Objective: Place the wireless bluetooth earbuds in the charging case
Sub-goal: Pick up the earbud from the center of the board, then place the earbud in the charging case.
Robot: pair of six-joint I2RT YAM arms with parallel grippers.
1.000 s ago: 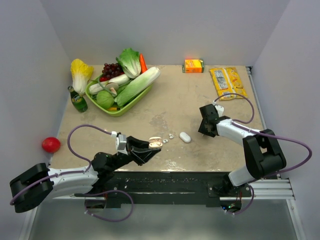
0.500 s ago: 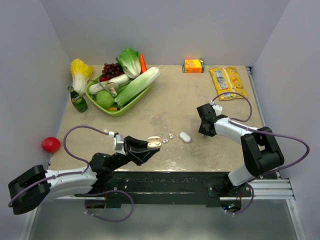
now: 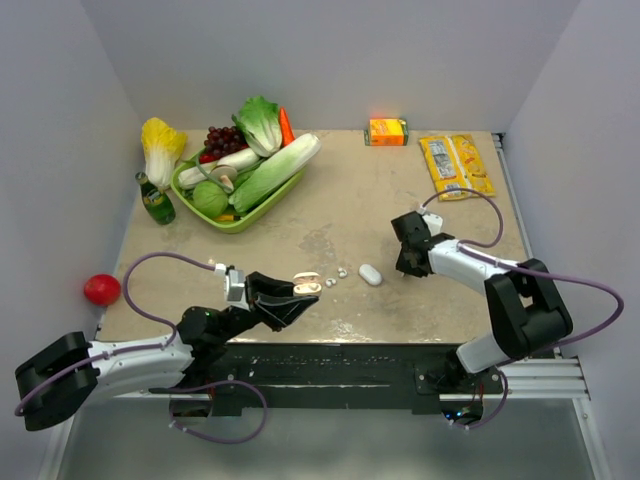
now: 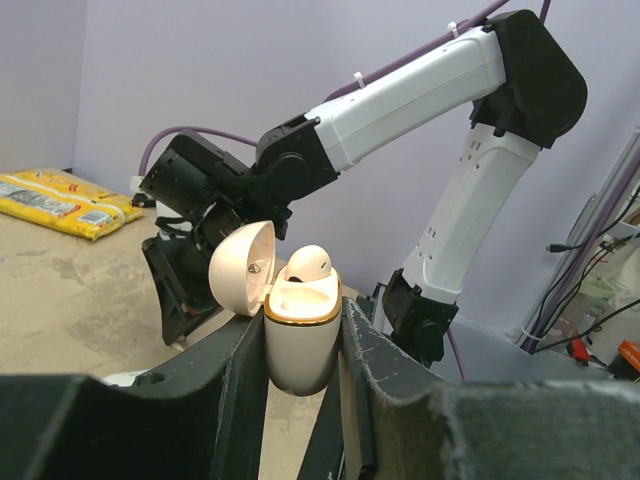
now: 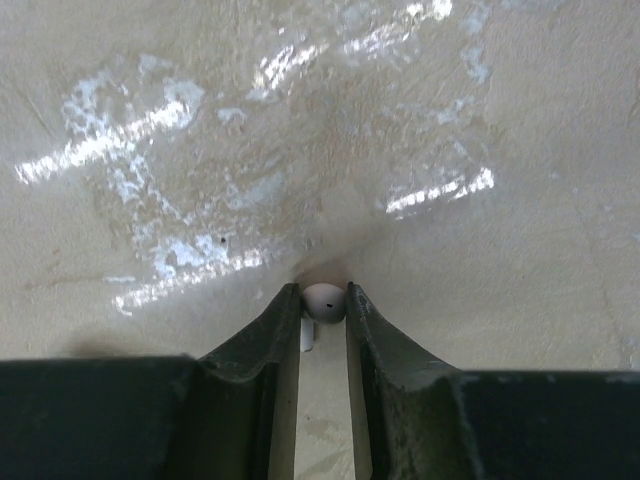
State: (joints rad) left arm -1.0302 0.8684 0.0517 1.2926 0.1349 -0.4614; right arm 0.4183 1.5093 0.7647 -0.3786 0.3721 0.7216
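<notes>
Right end effector pinched a tiny white plastic earbud; leftward, left end effector clamped the open cream-white charging case.

Bright, even light; glare streaks the table; the left pincer looks sharp.

The right pincer hides most of the earbud, the left pincer the flanks of the charging case.
</notes>
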